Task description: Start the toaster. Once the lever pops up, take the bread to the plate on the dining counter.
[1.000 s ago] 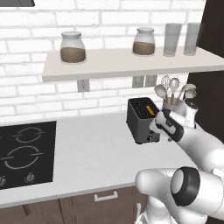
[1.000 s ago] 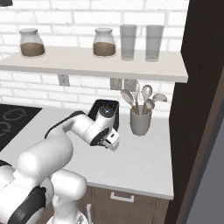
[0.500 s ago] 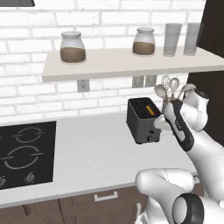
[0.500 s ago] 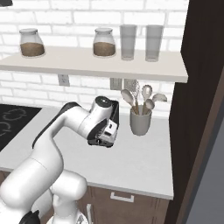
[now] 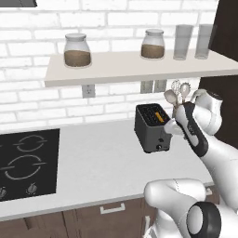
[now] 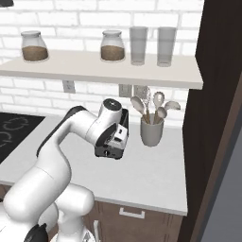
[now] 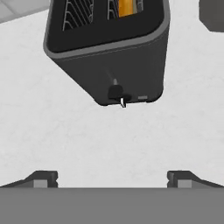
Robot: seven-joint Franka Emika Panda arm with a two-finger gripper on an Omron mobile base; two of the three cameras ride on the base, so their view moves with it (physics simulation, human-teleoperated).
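Arm: white, dark joints, rose from the base, elbow bent, forearm angled downward. End effector (image 7: 112,177): jaws stood wide apart, nothing between them; dark fingertips (image 7: 43,178) at 7 and 5 o'clock in hand view. Wrist pitched down, hand raised above the counter.

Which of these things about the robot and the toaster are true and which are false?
1. The toaster stands on the grey countertop. True.
2. The bread lies on the countertop beside the toaster. False: it sits in one toaster slot.
3. The robot's fingers are open and hold nothing. True.
4. Both toaster slots have bread in them. False: the other slot is empty.
5. A cup of kitchen utensils stands beside the toaster. True.
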